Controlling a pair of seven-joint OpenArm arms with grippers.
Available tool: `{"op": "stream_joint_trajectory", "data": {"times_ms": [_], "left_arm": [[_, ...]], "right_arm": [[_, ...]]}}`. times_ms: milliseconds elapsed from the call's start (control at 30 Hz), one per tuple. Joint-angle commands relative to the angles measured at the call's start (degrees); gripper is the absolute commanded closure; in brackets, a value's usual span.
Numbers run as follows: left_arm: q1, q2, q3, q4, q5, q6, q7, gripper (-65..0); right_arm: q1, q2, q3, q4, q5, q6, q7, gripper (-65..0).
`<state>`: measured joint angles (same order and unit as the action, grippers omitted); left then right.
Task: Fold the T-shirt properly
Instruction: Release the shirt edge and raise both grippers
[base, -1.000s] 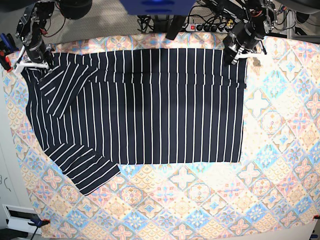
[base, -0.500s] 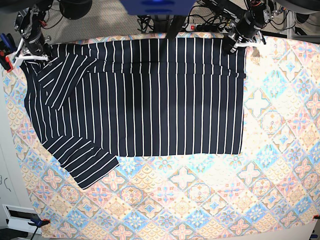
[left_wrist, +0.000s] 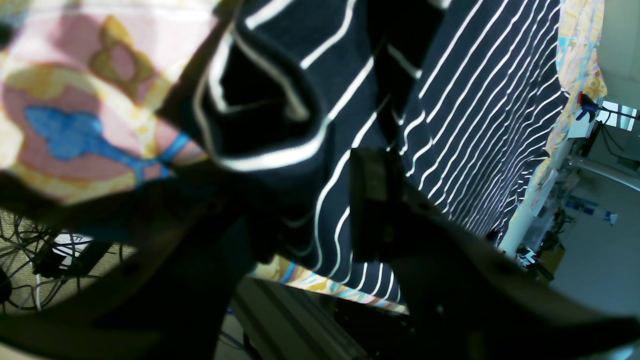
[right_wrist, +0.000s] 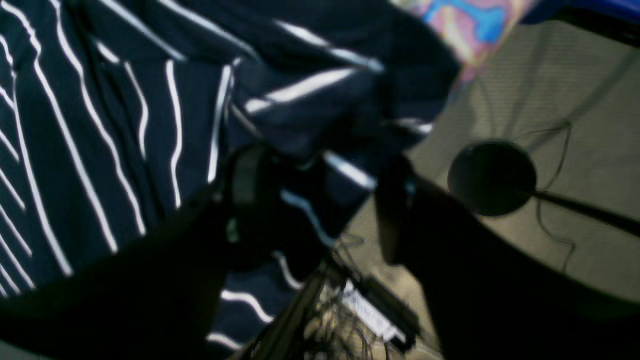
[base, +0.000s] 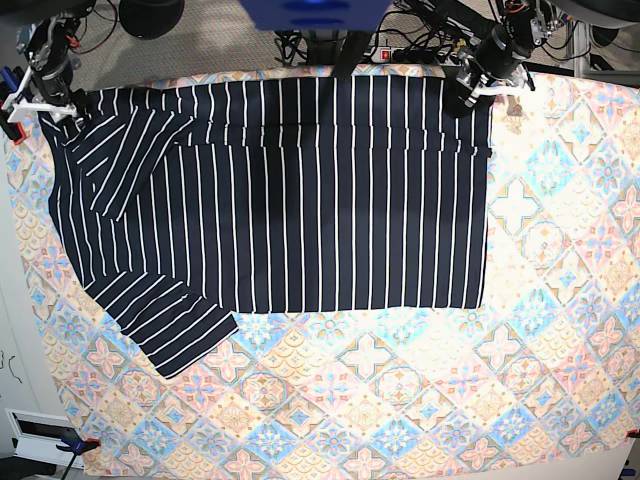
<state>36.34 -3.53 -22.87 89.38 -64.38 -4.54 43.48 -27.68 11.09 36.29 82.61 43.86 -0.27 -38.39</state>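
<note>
Striped navy T-shirt (base: 290, 200) is lying spread flat on the floral-tile tablecloth (base: 560, 300), filling the far and left part of the table, its white stripes running from the far edge toward the near one. One short sleeve (base: 170, 325) is sticking out at the near left, and another flap of the shirt is lying folded over diagonally at the far left. The left gripper (base: 482, 90) is sitting at the shirt's far right corner; in the left wrist view its jaws are standing apart, with a rumpled fold of the T-shirt (left_wrist: 300, 125) bunching between and just ahead of them, and it is not clear whether the pads are touching the cloth. The right gripper (base: 45, 100) is sitting at the far left corner, at the table's edge. In the blurred right wrist view its two dark fingers (right_wrist: 247, 200) are spread wide, with a hanging fold of the T-shirt (right_wrist: 310, 115) draping between them, not visibly pinched. Beyond that corner, a round black base (right_wrist: 492, 177) is resting on the grey floor.
</note>
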Motion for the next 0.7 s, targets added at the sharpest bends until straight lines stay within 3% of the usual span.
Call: {"op": "stream_joint_trajectory", "data": {"times_ms": [0, 267, 667], "left_arm": [[0.9, -0.3, -0.3, 0.4, 1.0, 0.8, -0.3, -23.6], [1.5, -0.4, -2.3, 1.3, 1.0, 0.6, -0.3, -24.1], [5.8, -0.4, -2.8, 13.5, 1.0, 0.7, -0.3, -24.3]], "right_arm": [[-0.2, 0.9, 0.7, 0.9, 0.1, 0.3, 1.0, -33.6], [0.3, 0.9, 6.9, 1.3, 0.1, 0.3, 1.0, -35.3], [1.5, 1.0, 7.2, 3.3, 0.1, 0.3, 1.0, -35.3]]}}
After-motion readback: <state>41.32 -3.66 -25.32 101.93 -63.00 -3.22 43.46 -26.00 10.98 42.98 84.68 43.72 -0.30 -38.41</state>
